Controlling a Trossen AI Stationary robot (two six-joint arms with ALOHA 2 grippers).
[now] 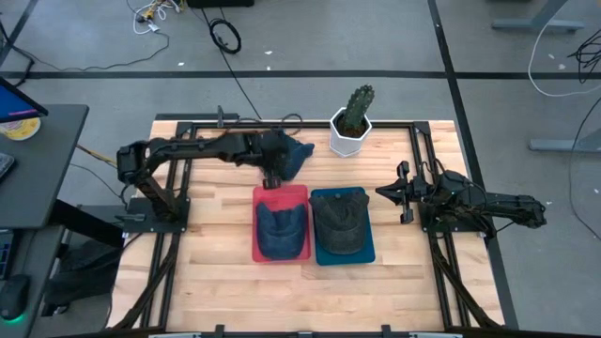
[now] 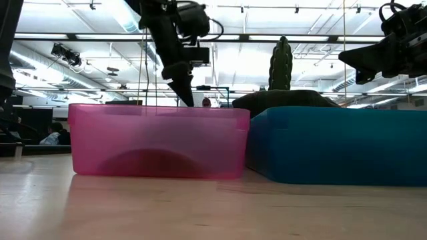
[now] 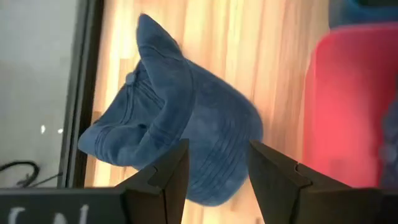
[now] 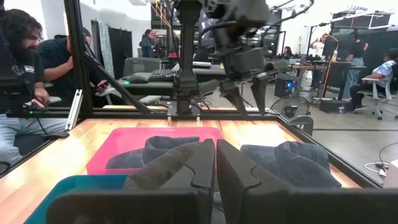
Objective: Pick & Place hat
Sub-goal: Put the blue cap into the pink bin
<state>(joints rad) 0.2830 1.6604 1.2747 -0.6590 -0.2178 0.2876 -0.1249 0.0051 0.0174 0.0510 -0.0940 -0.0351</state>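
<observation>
A blue hat [image 1: 297, 160] lies crumpled on the wooden table beyond the red bin [image 1: 302, 193], near the far edge. My left gripper [image 1: 272, 178] hangs open above it, slanting down; in the left wrist view the hat [image 3: 180, 137] shows just past the two spread fingers [image 3: 174, 174], which do not touch it. A second blue hat [image 1: 282, 230] lies in the red bin. A dark grey hat [image 1: 340, 223] lies in the blue bin [image 1: 366, 253]. My right gripper [image 1: 383, 192] waits shut at the table's right side, pointing level.
A cactus in a white pot [image 1: 352, 122] stands at the far edge, right of the loose hat. The two bins sit side by side mid-table. A black frame [image 1: 413, 127] rims the table. People [image 4: 25, 81] sit in the room beyond the left side.
</observation>
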